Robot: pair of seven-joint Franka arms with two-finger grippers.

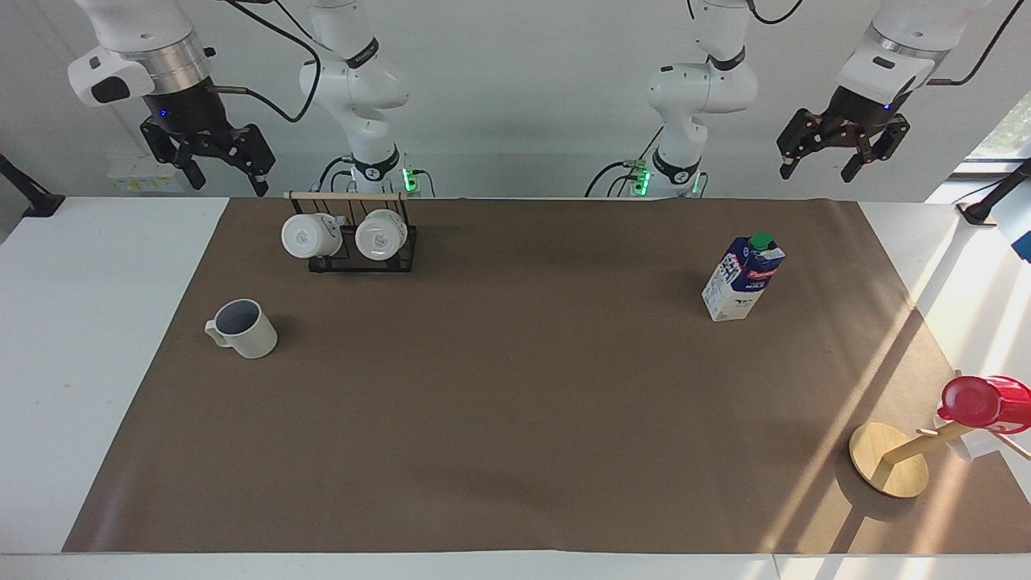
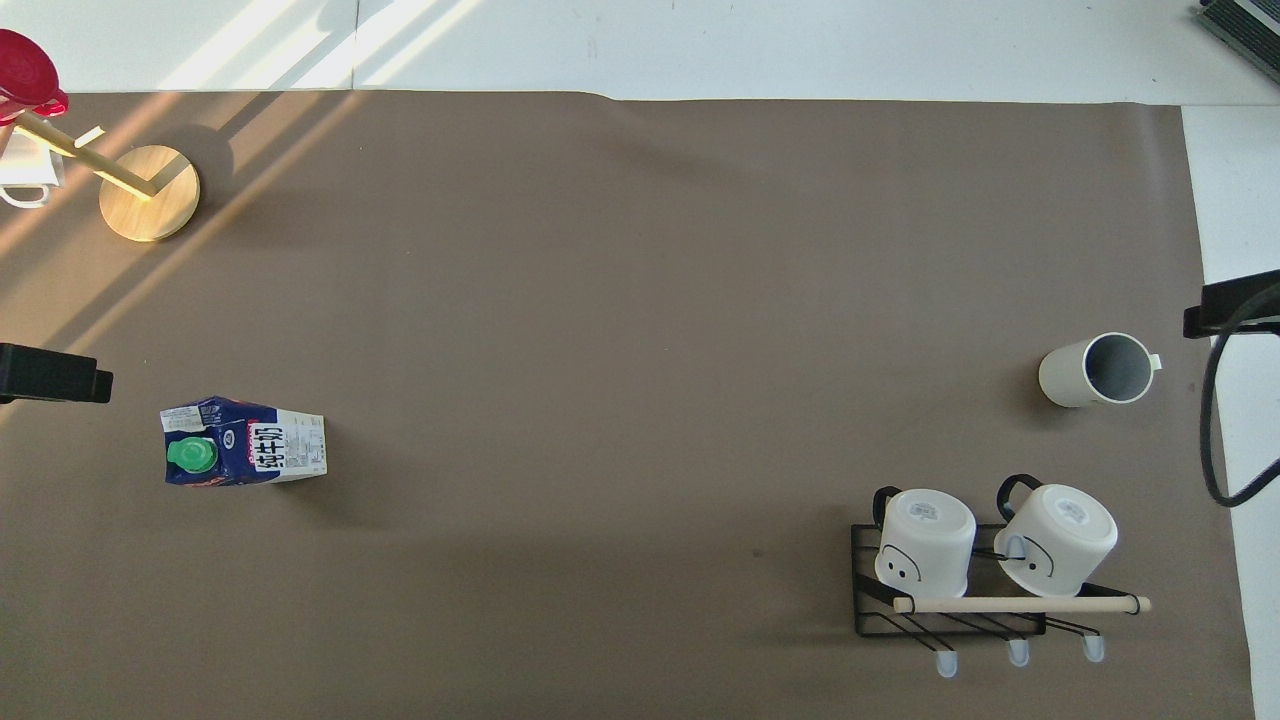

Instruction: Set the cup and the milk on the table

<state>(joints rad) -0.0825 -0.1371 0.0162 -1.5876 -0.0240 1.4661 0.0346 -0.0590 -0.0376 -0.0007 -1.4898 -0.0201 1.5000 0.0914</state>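
Note:
The cup (image 1: 246, 329) (image 2: 1095, 370), pale grey with a blue-grey inside, stands upright on the brown mat (image 1: 515, 419) toward the right arm's end of the table. The milk (image 1: 743, 278) (image 2: 245, 455), a blue and white carton with a green cap, stands upright on the mat toward the left arm's end. My right gripper (image 1: 228, 184) hangs open and empty, high above the robots' edge of the table and well clear of the cup. My left gripper (image 1: 817, 171) hangs open and empty, high above that same edge and well above the milk. My left gripper shows at the left edge of the overhead view.
A black wire rack (image 1: 354, 258) (image 2: 950, 610) holding two white mugs stands nearer to the robots than the cup. A wooden stand (image 1: 886, 459) (image 2: 150, 192) carrying a red cup (image 1: 987, 403) stands at the left arm's end. Black clamps (image 2: 50, 372) (image 2: 1235, 305) sit at both table ends.

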